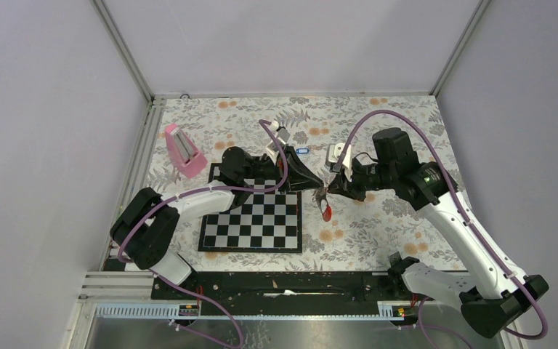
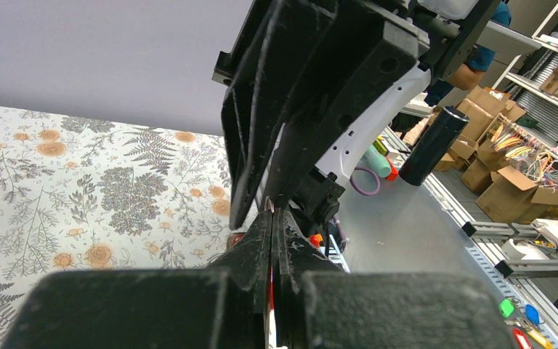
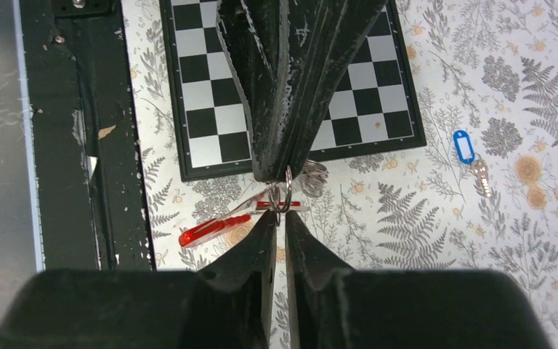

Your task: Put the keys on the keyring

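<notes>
Both grippers meet above the flowered cloth, just right of the chessboard (image 1: 254, 225). My left gripper (image 1: 315, 183) (image 3: 272, 174) (image 2: 272, 211) is shut on the keyring (image 3: 282, 190); a red-and-white strip shows between its jaws. My right gripper (image 1: 334, 186) (image 3: 280, 218) faces it tip to tip. Its jaws are closed to a narrow slit on the ring's lower edge. A red tag (image 3: 207, 231) (image 1: 326, 212) hangs from the ring area, and I cannot tell whether it is threaded on. The blue-tagged key (image 3: 465, 147) (image 1: 302, 151) lies apart on the cloth.
A pink wedge block (image 1: 182, 150) stands at the back left by the metal frame. The black base rail (image 1: 283, 285) runs along the near edge. The right arm's purple cable (image 1: 378, 116) loops over the back of the table.
</notes>
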Motion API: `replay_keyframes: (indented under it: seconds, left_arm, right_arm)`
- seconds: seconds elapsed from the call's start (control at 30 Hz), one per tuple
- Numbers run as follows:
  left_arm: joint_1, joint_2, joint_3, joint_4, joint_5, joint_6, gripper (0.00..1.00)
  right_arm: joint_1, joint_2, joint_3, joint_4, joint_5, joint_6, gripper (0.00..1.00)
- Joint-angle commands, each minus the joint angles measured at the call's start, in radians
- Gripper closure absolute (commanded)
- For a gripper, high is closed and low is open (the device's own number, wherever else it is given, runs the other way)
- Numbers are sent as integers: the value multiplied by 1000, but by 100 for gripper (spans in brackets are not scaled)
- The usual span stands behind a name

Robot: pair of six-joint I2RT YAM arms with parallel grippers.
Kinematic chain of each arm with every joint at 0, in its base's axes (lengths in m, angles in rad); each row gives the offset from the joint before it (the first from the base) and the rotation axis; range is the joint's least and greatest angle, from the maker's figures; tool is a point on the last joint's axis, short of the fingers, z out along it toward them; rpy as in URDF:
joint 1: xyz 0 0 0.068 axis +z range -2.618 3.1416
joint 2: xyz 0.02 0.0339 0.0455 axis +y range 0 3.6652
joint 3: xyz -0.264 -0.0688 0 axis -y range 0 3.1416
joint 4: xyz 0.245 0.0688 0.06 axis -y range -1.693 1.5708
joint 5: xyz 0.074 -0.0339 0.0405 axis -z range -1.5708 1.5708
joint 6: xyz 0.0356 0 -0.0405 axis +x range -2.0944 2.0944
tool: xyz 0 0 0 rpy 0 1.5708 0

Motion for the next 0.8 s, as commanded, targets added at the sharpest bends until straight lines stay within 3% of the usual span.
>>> replay_keyframes:
  seconds: [0.0, 0.3, 0.77]
  left_arm:
    - [3, -7, 6, 62, -18, 1, 100]
    - [3, 1, 22, -11, -158, -74, 100]
    - [26, 36, 37, -63, -333, -190, 100]
  right_arm:
    - [3, 8, 37, 27, -43, 0, 87]
    - [3, 11, 2, 87, 55, 48, 100]
    - [3, 29, -40, 162, 146, 112, 100]
